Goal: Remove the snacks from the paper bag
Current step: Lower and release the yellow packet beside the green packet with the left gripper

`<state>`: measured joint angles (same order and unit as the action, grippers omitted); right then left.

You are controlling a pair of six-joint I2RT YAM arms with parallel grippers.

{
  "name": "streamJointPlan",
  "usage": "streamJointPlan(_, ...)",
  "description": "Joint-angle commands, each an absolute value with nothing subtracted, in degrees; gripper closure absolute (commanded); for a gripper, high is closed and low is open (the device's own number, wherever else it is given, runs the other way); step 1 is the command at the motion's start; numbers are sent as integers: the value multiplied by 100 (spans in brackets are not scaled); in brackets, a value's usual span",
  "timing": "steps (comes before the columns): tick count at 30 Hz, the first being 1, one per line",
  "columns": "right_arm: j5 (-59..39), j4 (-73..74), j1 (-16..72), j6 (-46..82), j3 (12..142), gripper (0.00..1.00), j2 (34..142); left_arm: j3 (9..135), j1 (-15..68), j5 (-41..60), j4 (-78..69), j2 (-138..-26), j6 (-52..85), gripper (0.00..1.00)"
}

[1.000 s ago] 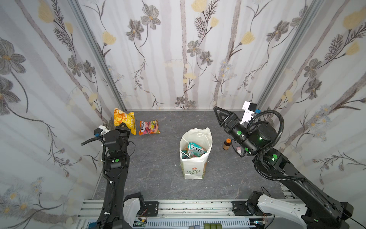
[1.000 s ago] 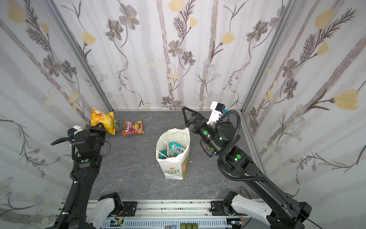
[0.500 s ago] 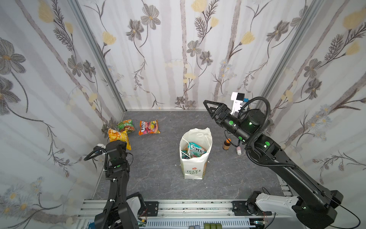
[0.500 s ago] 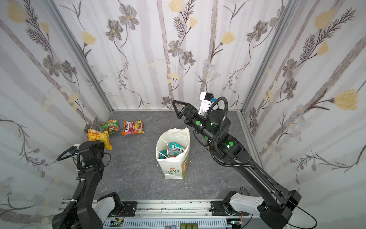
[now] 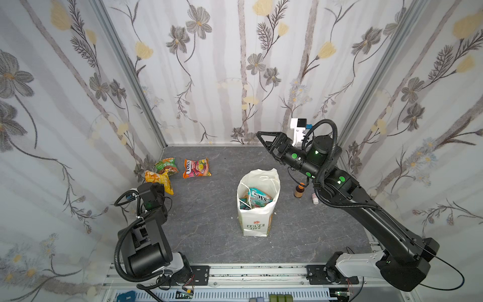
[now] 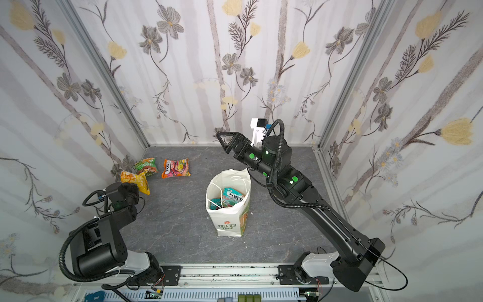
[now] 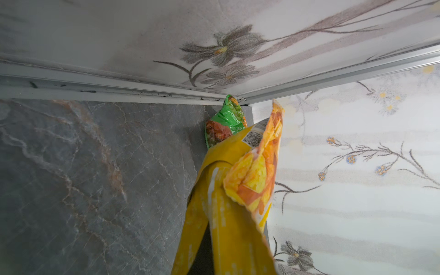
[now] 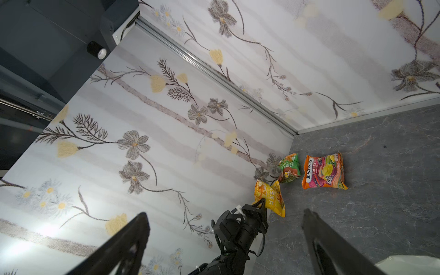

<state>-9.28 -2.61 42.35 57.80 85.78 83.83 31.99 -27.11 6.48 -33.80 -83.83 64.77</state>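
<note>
Snacks (image 5: pixel 257 200) in bag (image 5: pixel 255 227) look light, crinkly and slippery; likely best pinched at a sealed edge. Left gripper (image 8: pixel 261 205) pinches yellow packet (image 8: pixel 271 196); right gripper (image 5: pixel 262 138) is spread wide, empty.

A small brown bottle (image 5: pixel 298 191) with an orange cap stands upright on the grey marbled bench (image 5: pixel 209 230). A tiny white-and-pink container (image 5: pixel 315 198) stands just beside it. Floral-papered walls (image 5: pixel 235 65) enclose the bench.

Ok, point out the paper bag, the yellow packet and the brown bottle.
paper bag (image 5: pixel 254 217): a top view, printed front panel.
yellow packet (image 7: pixel 252 176): left wrist view, crumpled front face.
brown bottle (image 5: pixel 298 193): a top view, body under orange cap.
</note>
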Motion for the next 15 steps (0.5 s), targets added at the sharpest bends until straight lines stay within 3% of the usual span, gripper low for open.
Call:
streamJointPlan(1,-915,-158,4230,5854,8686,1,8472,3479,-2758,1137,-4050,-8866,6636,93)
streamJointPlan(6,-932,-110,4212,5862,8879,1,8669,3936,-2753,1747,-3977,-9659,6643,88)
streamJointPlan(8,-930,-66,4213,5871,8921,1,8725,4027,-2758,1899,-3920,-9856,6652,81)
streamJointPlan(11,-923,19,4212,5905,8930,1,8780,4118,-2759,1917,-3611,-9910,6550,62)
streamJointPlan(15,-919,65,4217,5924,8962,1,8841,4485,-2759,1837,-2376,-9745,5974,53)
